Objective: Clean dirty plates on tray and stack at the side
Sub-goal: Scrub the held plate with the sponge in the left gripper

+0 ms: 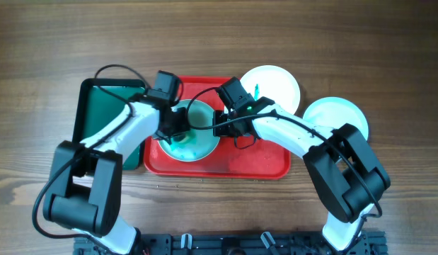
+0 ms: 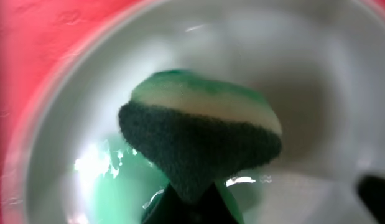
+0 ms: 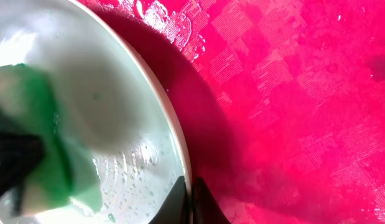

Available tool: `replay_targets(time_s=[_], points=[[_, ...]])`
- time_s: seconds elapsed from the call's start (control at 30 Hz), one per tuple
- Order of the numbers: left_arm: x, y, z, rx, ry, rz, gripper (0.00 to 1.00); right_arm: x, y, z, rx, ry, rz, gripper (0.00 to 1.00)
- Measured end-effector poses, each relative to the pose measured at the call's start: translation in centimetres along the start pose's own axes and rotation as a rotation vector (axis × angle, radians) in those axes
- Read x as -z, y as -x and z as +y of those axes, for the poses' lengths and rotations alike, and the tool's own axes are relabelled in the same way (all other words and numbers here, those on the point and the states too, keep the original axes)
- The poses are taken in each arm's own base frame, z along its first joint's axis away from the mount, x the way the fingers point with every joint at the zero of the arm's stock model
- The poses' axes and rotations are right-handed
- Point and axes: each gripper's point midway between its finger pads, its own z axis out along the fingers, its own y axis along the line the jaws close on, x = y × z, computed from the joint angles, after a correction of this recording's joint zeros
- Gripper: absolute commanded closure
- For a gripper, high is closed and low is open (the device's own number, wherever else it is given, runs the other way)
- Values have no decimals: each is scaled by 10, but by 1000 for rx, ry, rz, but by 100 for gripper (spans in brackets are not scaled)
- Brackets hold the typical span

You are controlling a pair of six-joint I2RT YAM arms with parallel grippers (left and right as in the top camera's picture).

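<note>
One plate lies on the red tray, smeared green inside. My left gripper is shut on a green and white sponge and presses it into that plate. My right gripper is shut on the plate's right rim, one finger inside and one outside. The sponge also shows in the right wrist view. Two other plates are in view: one over the tray's back right corner, one on the table further right.
A narrow dark green tray sits left of the red tray, partly under my left arm. The red tray's floor is wet to the right of the held plate.
</note>
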Motion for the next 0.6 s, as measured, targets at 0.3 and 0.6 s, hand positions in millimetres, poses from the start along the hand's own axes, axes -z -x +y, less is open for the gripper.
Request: replay_targets(time_s=[0.3,0.6], points=[[16,-17,6,-3,27,120,96,0,0,0,0,2,0,96],[-4,2,-8,-34,-5,92,96,0,0,0,0,3,0,95]])
